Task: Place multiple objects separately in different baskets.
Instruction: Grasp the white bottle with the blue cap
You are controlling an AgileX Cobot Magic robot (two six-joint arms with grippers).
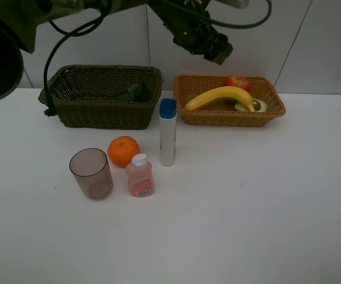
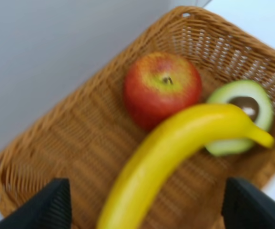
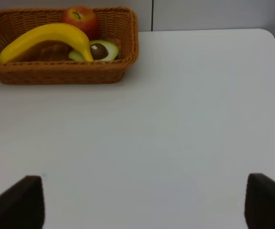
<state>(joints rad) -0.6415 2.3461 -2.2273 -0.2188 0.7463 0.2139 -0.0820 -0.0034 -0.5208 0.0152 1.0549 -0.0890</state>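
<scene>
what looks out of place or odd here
Only the orange: it sits on the table beside the cup and pink bottle, while the banana, apple and avocado half lie in the tan basket. Nothing spilled or tipped.

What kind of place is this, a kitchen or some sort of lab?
Probably a robot lab bench, not a kitchen: bare white table, plain wall panels, a cabled robot arm overhead, a dark basket and a tan basket set out.
</scene>
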